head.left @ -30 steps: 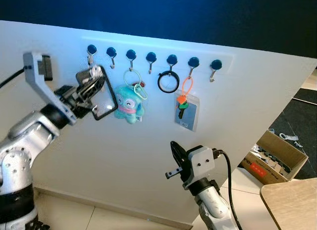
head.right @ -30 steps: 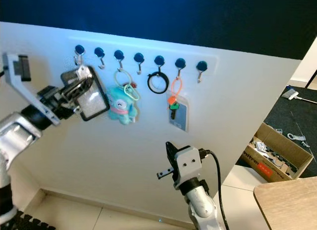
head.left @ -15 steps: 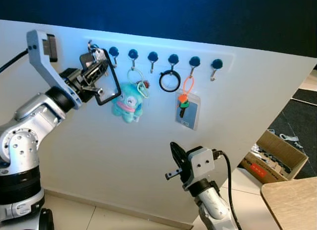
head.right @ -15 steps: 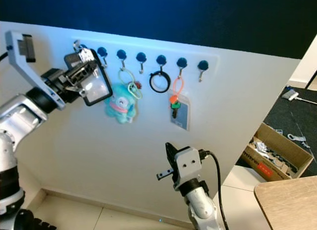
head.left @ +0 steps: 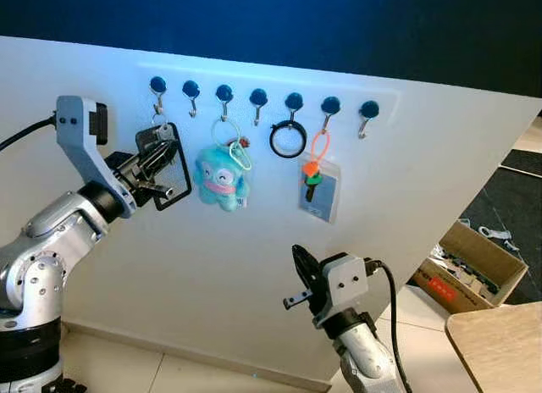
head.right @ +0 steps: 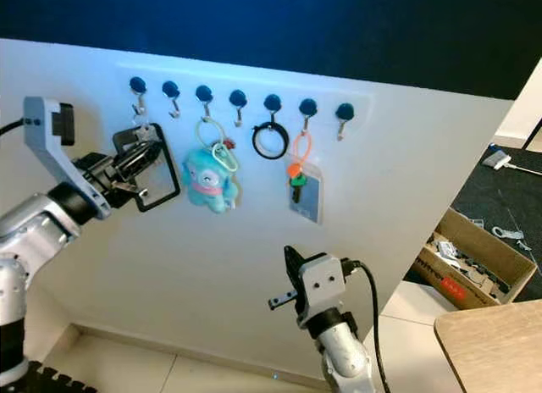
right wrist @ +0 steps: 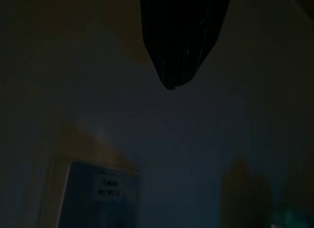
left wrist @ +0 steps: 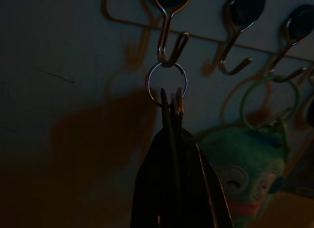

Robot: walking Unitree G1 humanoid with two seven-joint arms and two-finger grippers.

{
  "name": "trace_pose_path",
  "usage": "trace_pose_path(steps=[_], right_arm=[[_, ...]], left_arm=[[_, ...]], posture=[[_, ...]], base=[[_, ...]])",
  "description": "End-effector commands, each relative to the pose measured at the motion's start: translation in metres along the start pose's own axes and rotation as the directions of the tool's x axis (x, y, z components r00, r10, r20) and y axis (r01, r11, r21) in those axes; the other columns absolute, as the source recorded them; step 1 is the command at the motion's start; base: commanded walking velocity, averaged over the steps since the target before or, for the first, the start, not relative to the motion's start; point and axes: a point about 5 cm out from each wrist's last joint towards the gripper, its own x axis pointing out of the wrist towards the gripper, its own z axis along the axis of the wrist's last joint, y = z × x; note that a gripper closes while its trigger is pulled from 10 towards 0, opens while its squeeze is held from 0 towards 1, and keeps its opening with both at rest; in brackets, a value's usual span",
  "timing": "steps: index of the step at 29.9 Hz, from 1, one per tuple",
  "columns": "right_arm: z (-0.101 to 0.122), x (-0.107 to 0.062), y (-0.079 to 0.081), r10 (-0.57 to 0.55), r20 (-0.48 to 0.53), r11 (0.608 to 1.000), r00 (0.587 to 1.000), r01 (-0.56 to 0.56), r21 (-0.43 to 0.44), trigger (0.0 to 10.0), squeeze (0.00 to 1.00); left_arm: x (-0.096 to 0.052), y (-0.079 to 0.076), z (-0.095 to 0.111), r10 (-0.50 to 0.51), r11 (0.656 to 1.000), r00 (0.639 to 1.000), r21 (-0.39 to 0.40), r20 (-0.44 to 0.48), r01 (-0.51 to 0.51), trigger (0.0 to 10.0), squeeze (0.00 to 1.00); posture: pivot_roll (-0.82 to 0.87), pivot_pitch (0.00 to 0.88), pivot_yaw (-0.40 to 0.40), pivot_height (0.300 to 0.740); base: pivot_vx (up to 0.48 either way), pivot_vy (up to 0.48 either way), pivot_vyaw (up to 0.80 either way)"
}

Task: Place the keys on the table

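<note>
Now left gripper sits lower than half second ago, fingers pinched on keys just under leftmost hook. Ring hangs on that hook, so lift-off attempt looks undone; keys not freed. Black tag dangles by gripper, beside blue plush. Right gripper idle low, fingers look together. Table corner at lower right, well apart. Judgement: ring must go up and outward over hook tip before any carry.

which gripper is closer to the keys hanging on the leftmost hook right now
Left. The left gripper is shut on the keys, whose ring hangs from the leftmost hook. The right gripper is low, well below and to the right.
</note>
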Motion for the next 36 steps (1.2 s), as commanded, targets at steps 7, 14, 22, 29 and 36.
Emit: trace_pose_path(steps=[7,14,22,29,36], right_arm=[[0.000,0.000,0.001,0.009,-0.008,1.000,1.000,-0.009,0.003,10.0,0.00],[-0.001,-0.003,0.001,0.001,-0.012,1.000,1.000,-0.001,0.006,10.0,0.00],[-0.002,-0.002,0.001,0.012,-0.015,1.000,1.000,-0.012,0.007,10.0,0.00],[-0.001,0.001,0.003,0.029,-0.010,1.000,1.000,-0.029,0.012,10.0,0.00],[-0.001,0.000,0.004,0.033,-0.013,0.999,0.999,-0.033,0.011,10.0,0.00]], left_arm=[[-0.001,0.000,-0.012,0.015,1.000,0.997,-0.007,-0.074,-0.016,10.0,0.44],[-0.023,0.002,-0.013,0.029,0.999,0.997,-0.020,-0.068,-0.030,10.0,0.00],[-0.048,-0.005,-0.028,0.025,0.998,0.994,-0.055,-0.103,-0.031,9.8,0.00],[-0.044,-0.006,-0.026,0.051,0.996,0.996,-0.067,-0.067,-0.055,0.0,0.00],[-0.045,-0.006,-0.022,0.073,0.995,0.996,-0.066,-0.042,-0.076,4.9,0.00]], posture=[[0.22,0.149,-0.016,0.740],[0.22,0.152,-0.008,0.740],[0.24,0.157,-0.021,0.740],[0.25,0.158,-0.032,0.740],[0.24,0.158,-0.027,0.740]], base=[[0.000,0.000,0.00],[0.000,0.000,0.00],[0.000,0.000,0.00],[0.000,0.000,0.00],[0.000,0.000,0.00]])
